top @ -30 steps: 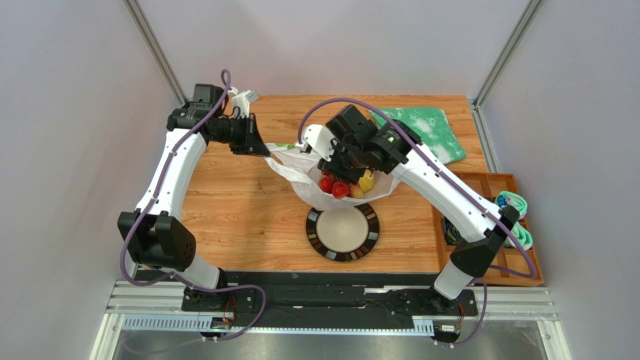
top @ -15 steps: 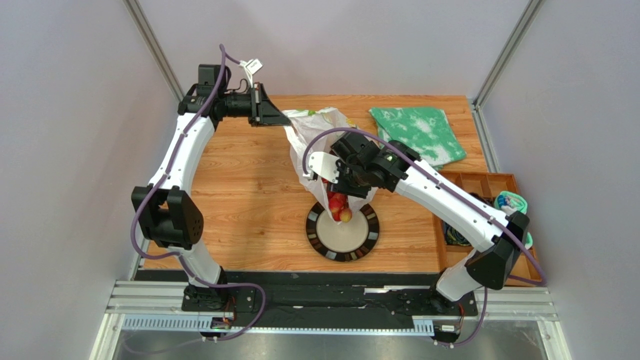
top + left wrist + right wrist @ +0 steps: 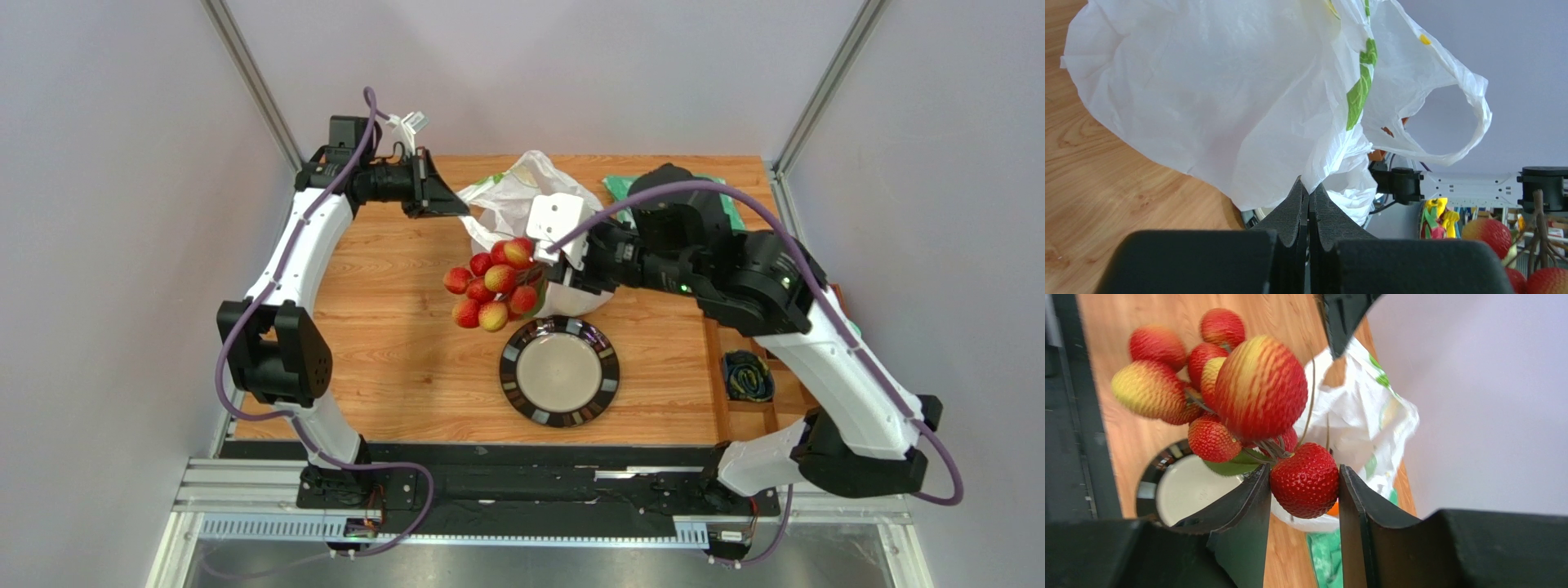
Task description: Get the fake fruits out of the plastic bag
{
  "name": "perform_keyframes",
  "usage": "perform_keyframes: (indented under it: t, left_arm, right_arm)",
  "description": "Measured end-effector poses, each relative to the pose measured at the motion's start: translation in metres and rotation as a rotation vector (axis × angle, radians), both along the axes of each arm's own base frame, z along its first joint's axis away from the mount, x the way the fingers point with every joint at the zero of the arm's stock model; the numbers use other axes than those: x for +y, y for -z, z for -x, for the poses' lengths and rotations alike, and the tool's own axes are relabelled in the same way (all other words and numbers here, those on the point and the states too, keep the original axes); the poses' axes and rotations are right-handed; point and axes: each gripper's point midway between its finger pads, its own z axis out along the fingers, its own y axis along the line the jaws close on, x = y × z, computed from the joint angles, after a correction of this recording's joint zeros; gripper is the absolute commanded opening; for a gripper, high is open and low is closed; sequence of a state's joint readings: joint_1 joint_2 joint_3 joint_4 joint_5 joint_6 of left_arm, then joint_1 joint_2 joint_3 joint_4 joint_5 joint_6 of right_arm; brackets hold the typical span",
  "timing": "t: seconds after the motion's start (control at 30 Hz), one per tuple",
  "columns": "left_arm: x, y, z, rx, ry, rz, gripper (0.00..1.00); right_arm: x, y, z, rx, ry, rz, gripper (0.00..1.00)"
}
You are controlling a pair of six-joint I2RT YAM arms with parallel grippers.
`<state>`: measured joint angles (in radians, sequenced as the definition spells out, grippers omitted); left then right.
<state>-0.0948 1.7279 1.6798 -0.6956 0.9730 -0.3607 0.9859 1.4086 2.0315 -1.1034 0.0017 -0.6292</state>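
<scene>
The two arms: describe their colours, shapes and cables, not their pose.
Left arm and right arm share rounded white links with black joint housings. A purple cable loops along each. Both end in black, tapered fingers.

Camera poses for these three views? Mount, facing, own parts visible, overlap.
Top external: above and behind the bases, looking down on the table; both arms whole.
Left wrist: faces along the left gripper, shut on the plastic bag; its own fingers show.
Right wrist: faces along the right gripper, shut on the berry cluster, plate beyond; its own fingers show.
Shared: plastic bag and berry cluster appear in all three.
</scene>
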Motion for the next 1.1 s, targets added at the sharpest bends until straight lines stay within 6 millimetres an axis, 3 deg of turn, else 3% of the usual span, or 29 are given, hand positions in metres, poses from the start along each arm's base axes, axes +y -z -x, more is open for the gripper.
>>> perform_keyframes:
  t: [0.07,0.17,0.33,0.5,0.73,0.9,1.1]
  left_arm:
    - [0.001,0.001,-0.001,0.001,-0.005,-0.005,0.0]
    - [0.001,0.005,-0.003,0.003,-0.01,-0.015,0.0]
    - [0.003,0.011,-0.009,0.014,-0.02,-0.03,0.0]
    - [0.004,0.014,-0.009,0.018,-0.024,-0.039,0.0]
    - [0.004,0.014,-0.009,0.018,-0.025,-0.041,0.0]
    - [0.004,0.014,-0.009,0.018,-0.025,-0.041,0.0]
    - [0.004,0.017,-0.009,0.024,-0.024,-0.04,0.0]
  right_arm:
    - [-0.001,-0.004,0.018,0.012,-0.053,-0.026,0.0]
    - [-0.001,0.015,0.041,0.08,-0.115,-0.018,0.0]
    - [0.006,0.09,0.062,0.27,-0.178,0.106,0.0]
    - [0.005,0.16,0.07,0.417,-0.163,0.241,0.0]
    - [-0.004,0.216,0.056,0.416,-0.075,0.344,0.0]
    - [-0.034,0.263,0.031,0.328,0.071,0.487,0.0]
    - [-0.046,0.264,0.012,0.228,0.159,0.515,0.0]
